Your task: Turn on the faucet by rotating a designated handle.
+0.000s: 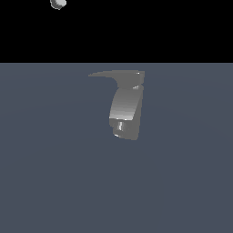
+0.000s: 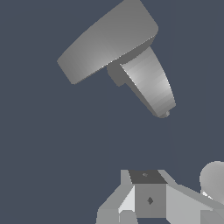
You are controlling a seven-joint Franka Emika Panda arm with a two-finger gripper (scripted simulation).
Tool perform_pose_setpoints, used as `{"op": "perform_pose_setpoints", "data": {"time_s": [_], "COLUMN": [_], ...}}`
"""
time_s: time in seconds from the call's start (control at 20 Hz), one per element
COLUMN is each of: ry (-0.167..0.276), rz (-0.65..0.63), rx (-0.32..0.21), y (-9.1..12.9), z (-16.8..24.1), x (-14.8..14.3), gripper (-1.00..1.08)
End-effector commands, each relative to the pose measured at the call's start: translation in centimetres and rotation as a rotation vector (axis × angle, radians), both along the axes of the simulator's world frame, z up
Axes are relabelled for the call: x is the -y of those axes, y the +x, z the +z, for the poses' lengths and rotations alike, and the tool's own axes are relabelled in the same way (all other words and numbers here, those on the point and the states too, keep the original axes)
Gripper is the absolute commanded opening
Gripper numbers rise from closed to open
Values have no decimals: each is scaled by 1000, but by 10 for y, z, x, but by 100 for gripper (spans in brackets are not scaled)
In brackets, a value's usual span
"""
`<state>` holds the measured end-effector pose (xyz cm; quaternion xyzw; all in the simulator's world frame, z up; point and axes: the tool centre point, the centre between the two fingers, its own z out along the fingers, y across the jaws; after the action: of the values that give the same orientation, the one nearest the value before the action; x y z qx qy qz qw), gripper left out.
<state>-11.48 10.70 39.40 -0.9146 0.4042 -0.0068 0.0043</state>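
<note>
The grey metallic faucet [image 1: 126, 111] stands on the flat grey-blue floor in the middle of the exterior view, with its short nozzle stub [image 1: 120, 127] low on the body. The handle [image 1: 113, 74] is a thin flat blade on top that tapers to a point toward the exterior view's left. In the wrist view the handle [image 2: 107, 41] shows as a broad flat slab above the curved body [image 2: 148, 81]. My gripper [image 2: 146, 183] shows only partly at the frame edge, apart from the faucet and touching nothing. Its jaw opening is not readable.
A small pale piece of the robot arm [image 1: 58, 3] shows at the top edge of the exterior view, far from the faucet. The grey-blue floor [image 1: 54, 173] spreads around the faucet. A rounded pale arm part [image 2: 214, 177] sits beside the gripper.
</note>
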Motion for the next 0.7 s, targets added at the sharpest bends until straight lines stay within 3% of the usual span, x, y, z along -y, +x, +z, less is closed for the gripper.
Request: {"op": "perform_pose_setpoints", "data": {"time_s": [0.0,0.65], "ry": [2,7], "rz": [-55,-330], "rx": [0,-4], "y": [12,75], "z": [-7,-45], "x": [-4,-12], "gripper": [-100,-100]}}
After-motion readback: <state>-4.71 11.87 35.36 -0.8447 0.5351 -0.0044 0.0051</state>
